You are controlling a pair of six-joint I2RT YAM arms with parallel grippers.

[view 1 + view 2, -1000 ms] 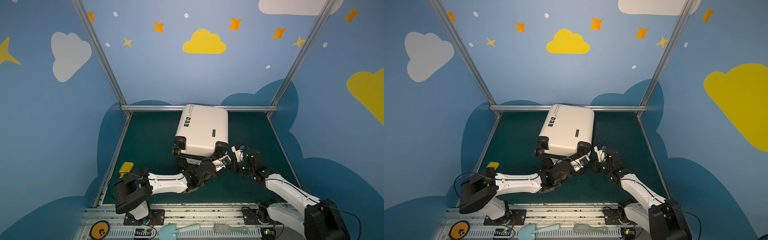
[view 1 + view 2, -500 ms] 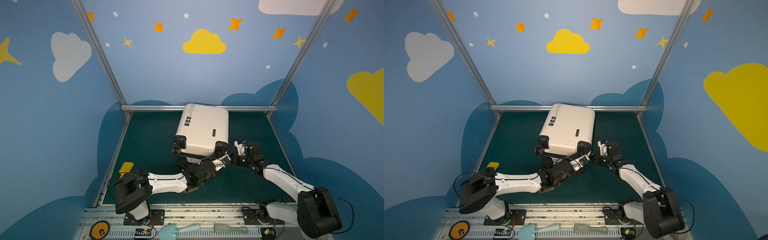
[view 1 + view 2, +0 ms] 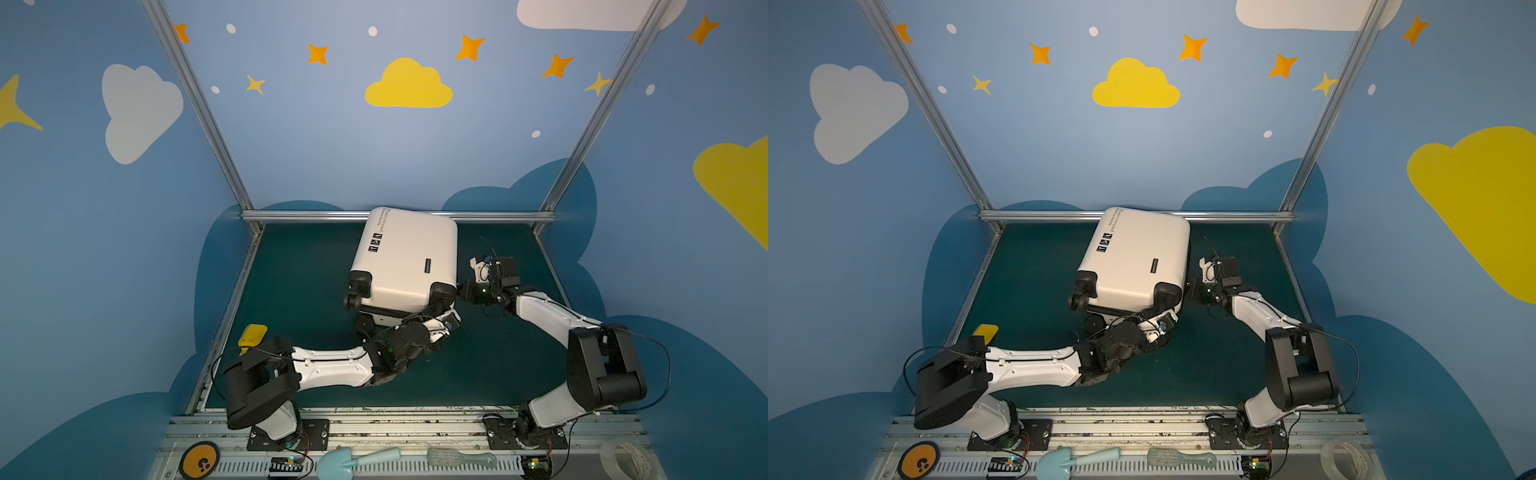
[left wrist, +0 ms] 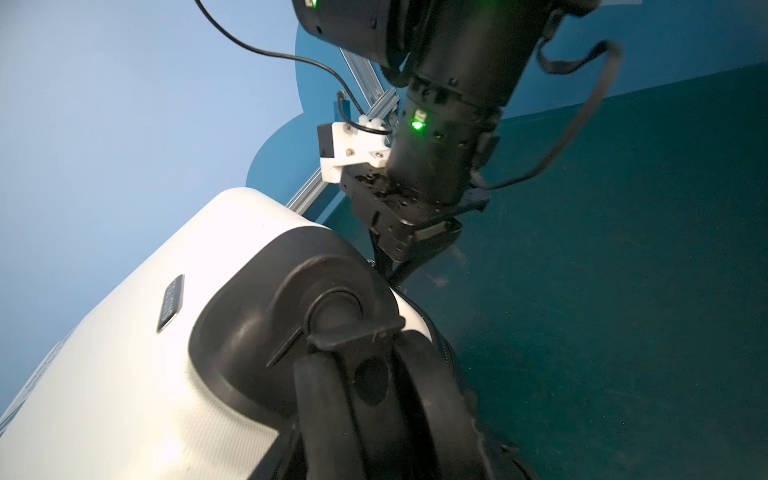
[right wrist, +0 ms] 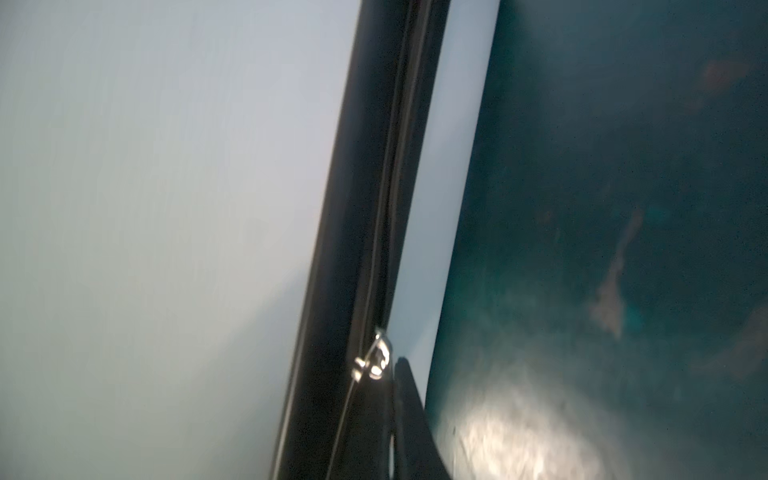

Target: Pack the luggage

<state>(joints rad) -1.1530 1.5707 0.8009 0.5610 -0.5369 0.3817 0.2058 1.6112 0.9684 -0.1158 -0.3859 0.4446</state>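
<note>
The luggage [image 3: 405, 257] lies flat by the worktop's [image 3: 299, 291] back edge; the right gripper [image 3: 462, 289], pressed together, meets its zipper [image 5: 374, 249]; the left gripper [image 3: 446, 322], state unclear, should brace the wheel [image 4: 370, 382] steadily.

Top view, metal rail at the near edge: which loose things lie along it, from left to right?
From the left: orange disc → light blue toy shovel → pale green brush → roll of tape.
</note>
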